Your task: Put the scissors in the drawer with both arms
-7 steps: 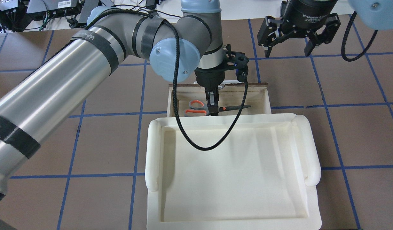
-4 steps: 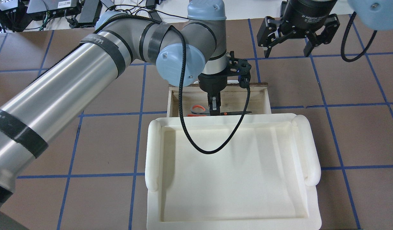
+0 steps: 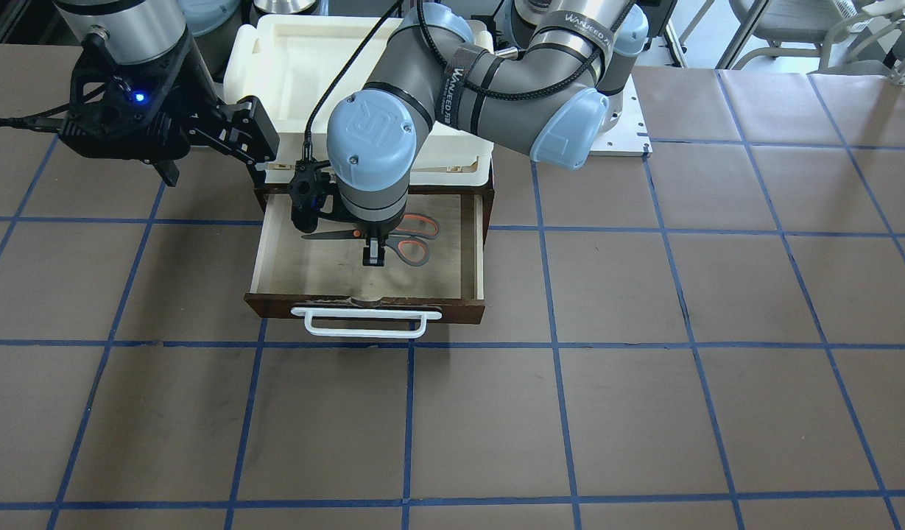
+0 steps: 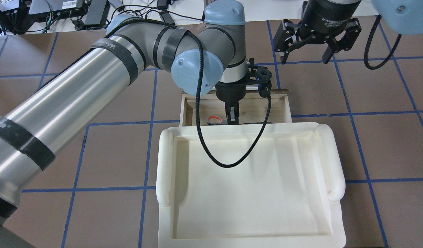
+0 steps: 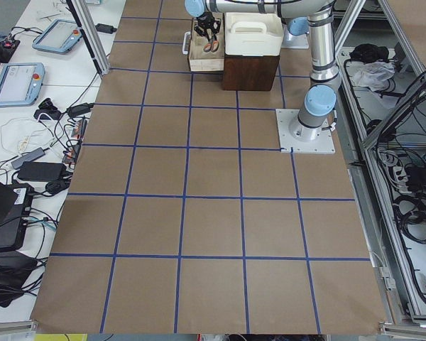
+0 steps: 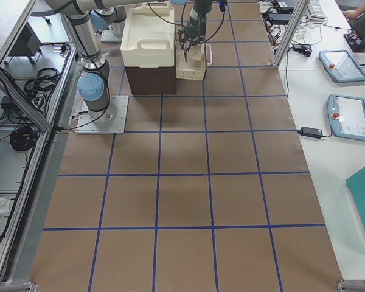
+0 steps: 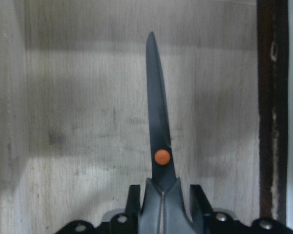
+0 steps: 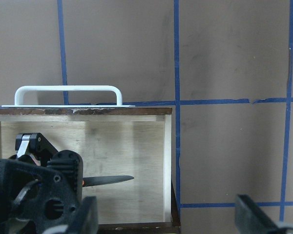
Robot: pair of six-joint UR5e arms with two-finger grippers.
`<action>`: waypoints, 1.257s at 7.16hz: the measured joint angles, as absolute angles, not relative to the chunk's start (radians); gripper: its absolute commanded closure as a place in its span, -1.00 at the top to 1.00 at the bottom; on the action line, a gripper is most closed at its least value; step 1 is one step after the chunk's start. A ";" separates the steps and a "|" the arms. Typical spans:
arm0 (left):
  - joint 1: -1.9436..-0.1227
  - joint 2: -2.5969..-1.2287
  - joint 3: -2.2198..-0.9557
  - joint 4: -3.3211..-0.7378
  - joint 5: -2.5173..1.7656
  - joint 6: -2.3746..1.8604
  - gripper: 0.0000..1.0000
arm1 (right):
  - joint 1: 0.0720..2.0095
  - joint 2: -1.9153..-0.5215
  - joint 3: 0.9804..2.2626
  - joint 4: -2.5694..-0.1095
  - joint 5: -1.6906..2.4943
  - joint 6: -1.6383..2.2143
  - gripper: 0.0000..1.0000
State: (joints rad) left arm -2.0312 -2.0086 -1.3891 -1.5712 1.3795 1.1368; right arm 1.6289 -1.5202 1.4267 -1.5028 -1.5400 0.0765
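The dark brown drawer (image 3: 364,308) stands pulled open, with a white bar handle (image 3: 366,324) and a light plywood floor (image 7: 88,122). My left gripper (image 3: 373,256) reaches down into it and is shut on the scissors (image 3: 406,237) just behind the orange pivot dot (image 7: 161,156). The dark blades point straight ahead in the left wrist view. From overhead only one orange-lined loop (image 4: 214,119) shows beside the left gripper (image 4: 232,119); the tray rim hides the rest. My right gripper (image 4: 303,57) is open and empty, hovering past the drawer's front corner. The blade tip (image 8: 110,180) shows in its wrist view.
A white plastic tray (image 4: 165,165) sits on top of the dark cabinet (image 5: 250,71) that holds the drawer. The left arm's black cable (image 4: 232,151) hangs in a loop over the tray. Brown table paper with blue tape lines (image 3: 555,412) lies all around.
My left gripper has carried the scissors back toward the cabinet side of the drawer and lower. The tray rim now hides most of them overhead. The right gripper shifted slightly left.
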 measured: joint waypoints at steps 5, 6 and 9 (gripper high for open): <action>-2.034 -1.984 -1.387 -1.572 1.379 1.119 0.87 | 1.627 -1.520 1.428 -1.495 -1.549 0.075 1.00; -2.032 -1.966 -1.384 -1.571 1.378 1.095 0.92 | 1.626 -1.520 1.428 -1.495 -1.550 0.075 1.00; -1.975 -1.874 -1.376 -1.558 1.385 0.885 0.99 | 1.624 -1.520 1.428 -1.501 -1.549 0.074 1.00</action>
